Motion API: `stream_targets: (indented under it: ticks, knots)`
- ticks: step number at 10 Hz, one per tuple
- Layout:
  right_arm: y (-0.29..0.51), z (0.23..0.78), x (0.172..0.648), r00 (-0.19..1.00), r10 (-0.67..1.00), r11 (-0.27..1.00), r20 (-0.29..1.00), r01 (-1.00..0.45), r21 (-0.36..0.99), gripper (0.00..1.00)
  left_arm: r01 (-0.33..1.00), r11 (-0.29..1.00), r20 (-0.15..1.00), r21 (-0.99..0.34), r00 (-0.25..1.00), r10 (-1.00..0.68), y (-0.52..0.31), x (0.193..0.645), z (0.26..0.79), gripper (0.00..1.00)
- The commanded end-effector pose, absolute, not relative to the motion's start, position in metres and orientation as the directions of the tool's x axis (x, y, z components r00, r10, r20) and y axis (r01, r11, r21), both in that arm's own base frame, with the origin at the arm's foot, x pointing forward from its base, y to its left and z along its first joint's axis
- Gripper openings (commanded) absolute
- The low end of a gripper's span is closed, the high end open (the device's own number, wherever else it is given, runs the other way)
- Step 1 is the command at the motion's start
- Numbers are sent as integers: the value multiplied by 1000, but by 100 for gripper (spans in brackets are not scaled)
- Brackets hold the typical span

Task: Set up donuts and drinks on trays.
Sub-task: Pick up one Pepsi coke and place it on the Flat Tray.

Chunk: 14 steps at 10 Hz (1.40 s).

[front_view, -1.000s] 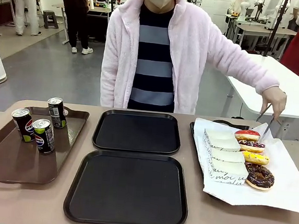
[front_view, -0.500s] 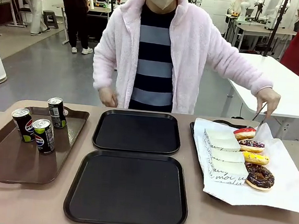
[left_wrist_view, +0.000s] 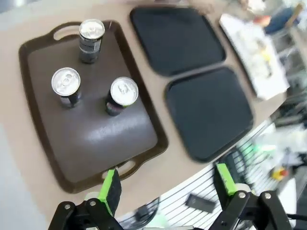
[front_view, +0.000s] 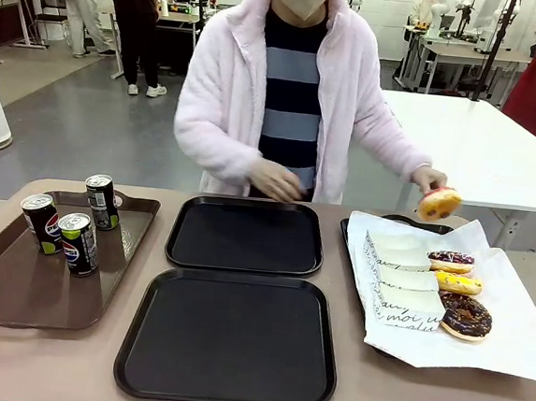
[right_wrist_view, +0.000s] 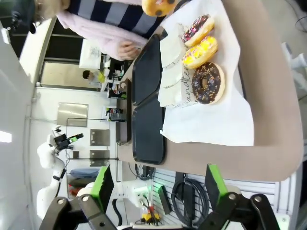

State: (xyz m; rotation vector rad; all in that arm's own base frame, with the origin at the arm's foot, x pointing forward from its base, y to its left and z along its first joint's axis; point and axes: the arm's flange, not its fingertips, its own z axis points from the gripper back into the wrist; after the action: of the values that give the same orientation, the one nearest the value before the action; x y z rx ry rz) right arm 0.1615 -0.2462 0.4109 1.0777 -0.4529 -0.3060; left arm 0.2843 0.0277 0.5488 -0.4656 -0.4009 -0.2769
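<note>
Tan table (front_view: 47, 369), three drinks (front_view: 76, 243) on brown tray (front_view: 15, 296), two black trays (front_view: 227, 347), three donuts (front_view: 465, 316) on paper-lined tray (front_view: 344, 231) (fourth donut (front_view: 439, 204) in person's hand (front_view: 426, 180)), my left pincer (left_wrist_view: 166, 177) and right pincer (right_wrist_view: 157, 173) agape, holding nothing.

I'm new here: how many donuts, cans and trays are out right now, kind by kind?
Donuts: 4 (3 on the white paper, 1 held up at the person's hand)
Soda cans: 3
Black square trays: 2
Brown tray: 1
Paper-lined tray: 1
Total: 11
</note>
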Motion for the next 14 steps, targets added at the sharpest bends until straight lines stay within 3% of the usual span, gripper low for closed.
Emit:
stream_targets:
  ticks: [1, 3, 6, 10, 12, 13, 14]
  knots:
    - [-246, 409, 161, 871, -447, 438, 203, 15, 899, 100, 359, 918, 373, -171, 886, -277, -17, 288, 551, 100]
    - [-246, 409, 161, 871, -447, 438, 203, 15, 899, 100, 358, 933, 340, -40, 883, -324, -60, 296, 549, 100]
    - [-246, 409, 161, 871, -447, 438, 203, 15, 899, 100, 255, 959, 380, 127, 880, -284, -101, 343, 511, 100]
    - [-246, 409, 161, 871, -447, 438, 203, 15, 899, 100, 159, 977, 319, 145, 927, -198, -92, 398, 457, 100]
    - [-246, 409, 161, 871, -447, 438, 203, 15, 899, 100, 207, 977, 223, -41, 955, -193, -84, 393, 453, 100]
    - [-246, 409, 161, 871, -447, 438, 203, 15, 899, 100, 187, 975, 300, 116, 930, -214, -87, 394, 444, 100]
    - [-246, 409, 161, 871, -447, 438, 203, 15, 899, 100, 187, 975, 300, 116, 930, -214, -87, 394, 444, 100]
